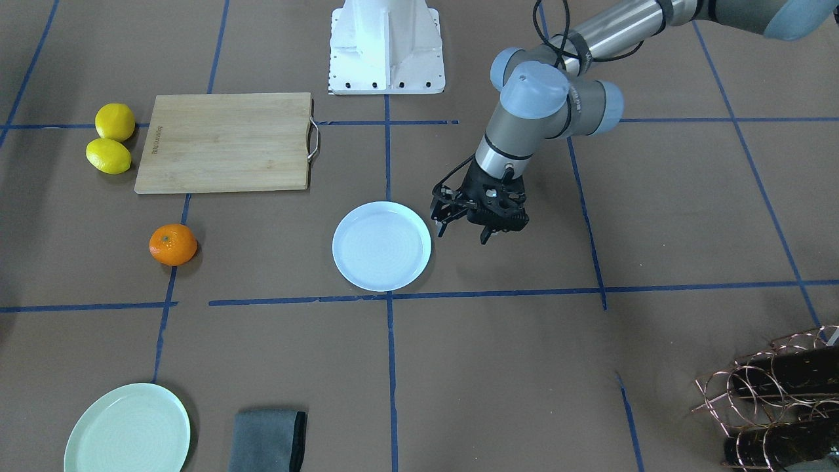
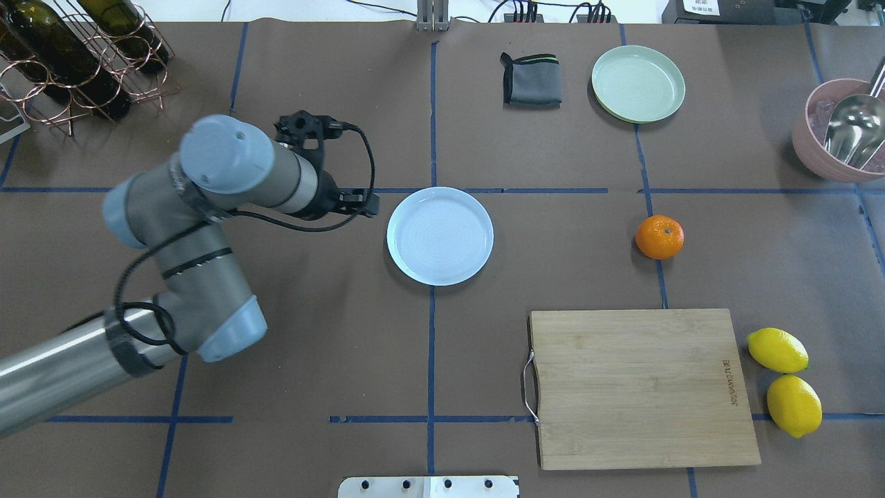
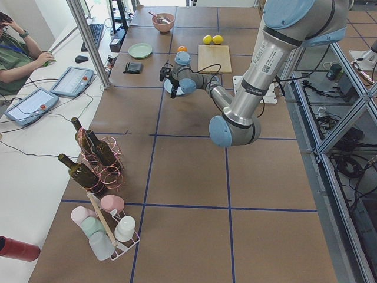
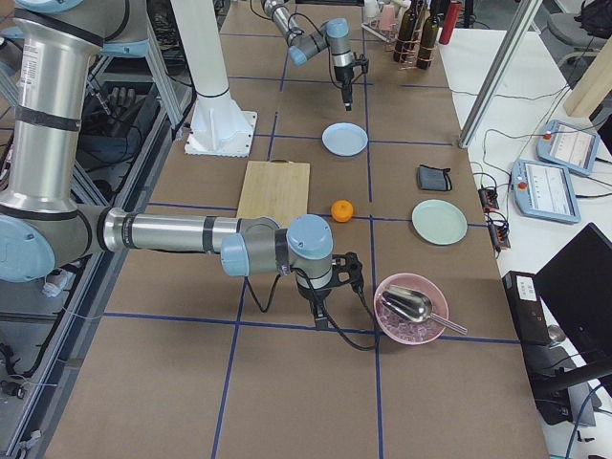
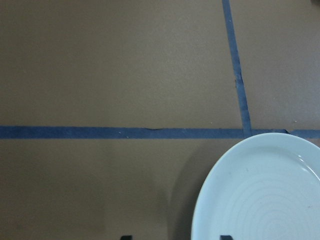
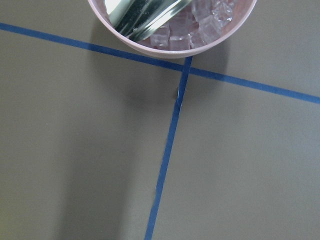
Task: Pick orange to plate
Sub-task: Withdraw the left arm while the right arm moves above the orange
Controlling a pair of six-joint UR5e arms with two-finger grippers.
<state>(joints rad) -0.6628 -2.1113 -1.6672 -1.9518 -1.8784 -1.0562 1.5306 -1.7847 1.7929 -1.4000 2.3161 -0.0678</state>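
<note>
Currently orange (image 1: pixel 173 244) lies well apart from plate (image 1: pixel 381 245); left gripper (image 1: pixel 463 234) hovers beside plate, wide, seemingly empty; right gripper (image 4: pixel 321 320) open, empty.

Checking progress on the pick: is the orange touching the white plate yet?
Apart. The overhead view shows the orange lying off to one side of the plate, with a wide stretch of bare table between them.

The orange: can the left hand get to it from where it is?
Probably yes, with a long stretch. The orange sits in the open, nothing touching it; only the flat, empty plate lies between it and the left hand.
</note>
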